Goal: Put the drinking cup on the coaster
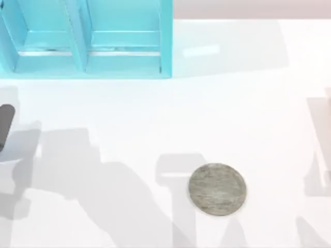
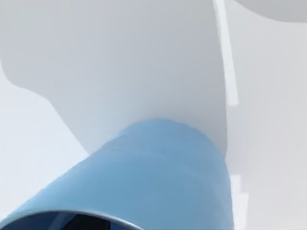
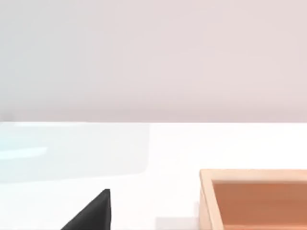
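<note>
Bright, even, rendered light, no dim corners. White table near blown out, little surface texture. Soft-edged grey shadows in top view fall toward 6 and 7 o'clock, biggest ones left and centre; one blocky shadow sits just at 9 o'clock of the coaster. Fainter shadows at right edge. Pale sheen patch at 3 o'clock of the turquoise shelf unit. Left wrist view: cup very close, smooth shading, thin bright rim highlight, broad grey shadow on the table behind it. Right wrist view: flat pinkish backdrop, faint cyan tint on the table, wooden box evenly lit. All edges slightly soft.
</note>
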You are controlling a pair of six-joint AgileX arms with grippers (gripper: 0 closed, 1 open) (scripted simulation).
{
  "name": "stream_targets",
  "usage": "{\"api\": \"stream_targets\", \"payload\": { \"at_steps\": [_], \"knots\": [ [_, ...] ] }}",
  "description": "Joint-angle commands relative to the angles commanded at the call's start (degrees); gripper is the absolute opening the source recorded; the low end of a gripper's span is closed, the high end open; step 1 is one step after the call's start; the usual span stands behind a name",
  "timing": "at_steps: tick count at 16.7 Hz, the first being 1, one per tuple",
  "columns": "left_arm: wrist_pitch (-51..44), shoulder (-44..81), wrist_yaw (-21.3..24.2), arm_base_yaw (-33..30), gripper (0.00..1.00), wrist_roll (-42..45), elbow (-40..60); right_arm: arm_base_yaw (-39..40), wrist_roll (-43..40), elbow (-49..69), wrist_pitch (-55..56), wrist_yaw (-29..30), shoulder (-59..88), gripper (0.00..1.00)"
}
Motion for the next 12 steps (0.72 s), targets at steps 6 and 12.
{"api": "stream_targets", "payload": {
  "at_steps": [6, 12],
  "knots": [
    [0.00, 0.00, 0.00, 0.00, 0.62, 0.00, 0.00, 0.00, 0.00, 0.00, 0.00, 0.00, 0.00, 1.00],
    [0.00, 0.00, 0.00, 0.00, 0.17, 0.00, 0.00, 0.00, 0.00, 0.00, 0.00, 0.00, 0.00, 1.00]
  ]
}}
